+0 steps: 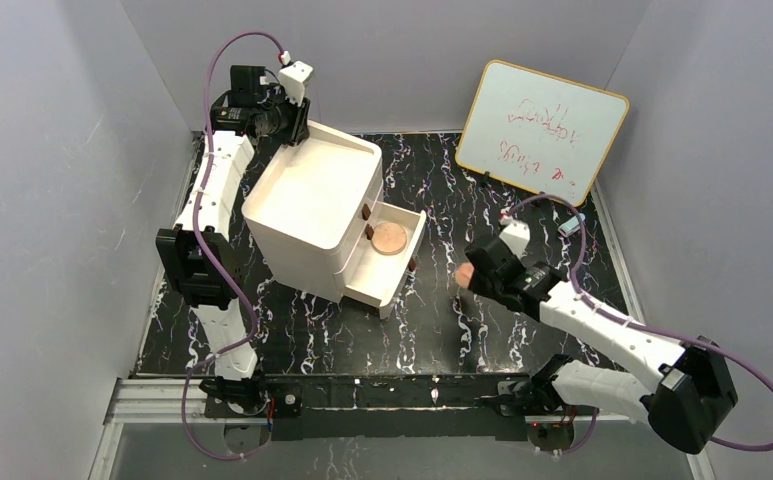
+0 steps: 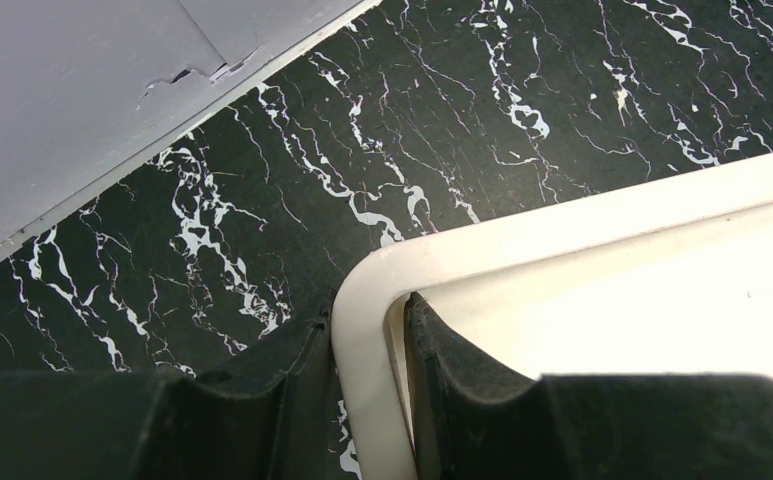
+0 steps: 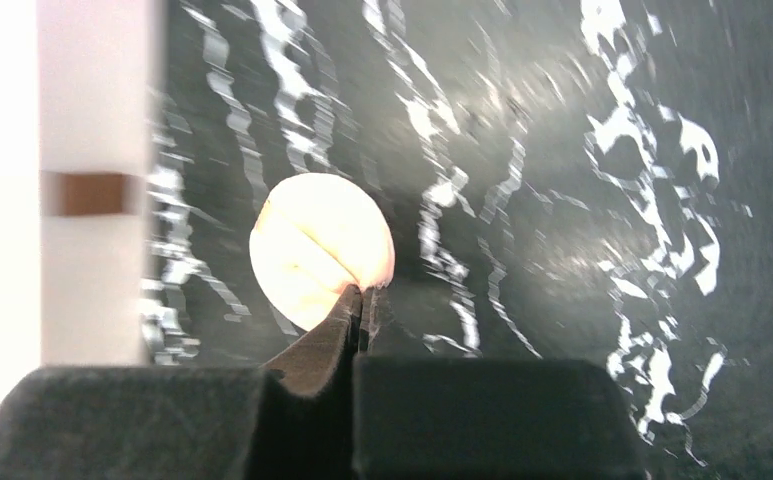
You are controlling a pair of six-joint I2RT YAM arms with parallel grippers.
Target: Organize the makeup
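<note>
While the left fingers [image 2: 462, 390] pinch the rim of the white drawer unit [image 2: 362, 300] at its 11 o'clock corner, one inside the top tray [image 2: 642, 300] and one outside, the right fingers [image 3: 327, 335] are closed on the edge of the small pink disc [image 3: 317, 255]. They hold it above the table [image 1: 442, 340], at 3 o'clock of the open drawer [image 1: 387, 285]. The larger copper disc [image 1: 390, 238] lies flat in that drawer, toward its 12 o'clock end.
</note>
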